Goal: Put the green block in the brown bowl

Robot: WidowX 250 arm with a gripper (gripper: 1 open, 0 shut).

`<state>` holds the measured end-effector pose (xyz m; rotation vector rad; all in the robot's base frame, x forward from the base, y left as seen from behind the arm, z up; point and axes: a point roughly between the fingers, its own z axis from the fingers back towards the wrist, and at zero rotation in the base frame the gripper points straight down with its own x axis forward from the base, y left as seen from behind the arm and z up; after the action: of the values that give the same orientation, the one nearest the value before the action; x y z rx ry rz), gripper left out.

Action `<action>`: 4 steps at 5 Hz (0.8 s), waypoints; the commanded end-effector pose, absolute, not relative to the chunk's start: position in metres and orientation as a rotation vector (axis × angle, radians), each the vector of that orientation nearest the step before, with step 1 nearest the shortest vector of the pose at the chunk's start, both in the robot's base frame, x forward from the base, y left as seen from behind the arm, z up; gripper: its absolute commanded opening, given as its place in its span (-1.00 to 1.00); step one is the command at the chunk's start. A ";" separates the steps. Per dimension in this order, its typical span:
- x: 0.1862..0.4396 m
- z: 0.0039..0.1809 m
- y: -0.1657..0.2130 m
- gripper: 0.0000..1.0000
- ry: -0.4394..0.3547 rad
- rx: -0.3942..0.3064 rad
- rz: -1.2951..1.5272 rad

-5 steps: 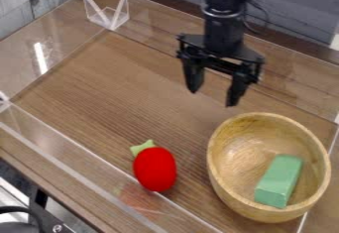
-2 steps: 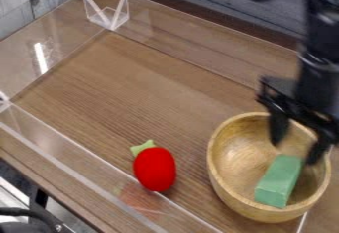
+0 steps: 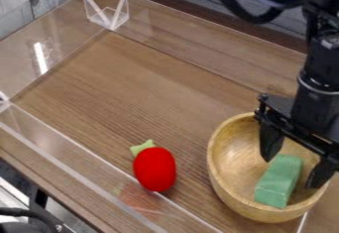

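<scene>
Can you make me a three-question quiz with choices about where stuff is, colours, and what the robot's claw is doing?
1. Where is the green block?
A. inside the brown bowl
B. on the table beside the red toy
C. in the end effector

2. What colour is the toy left of the bowl?
A. blue
B. red with a green top
C. yellow

3. How is the end effector right now?
A. shut on the toy
B. open, above the bowl
C. shut on the block

Answers: 1 A, the block lies within the bowl's rim. 2 B, its body is red with a green leaf. 3 B, its fingers stand spread apart over the block.
</scene>
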<state>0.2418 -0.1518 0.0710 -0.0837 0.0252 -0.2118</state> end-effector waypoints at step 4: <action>0.221 0.072 -0.155 1.00 -0.068 -0.104 -0.198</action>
<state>0.2189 -0.1519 0.0604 -0.0819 -0.0266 -0.1860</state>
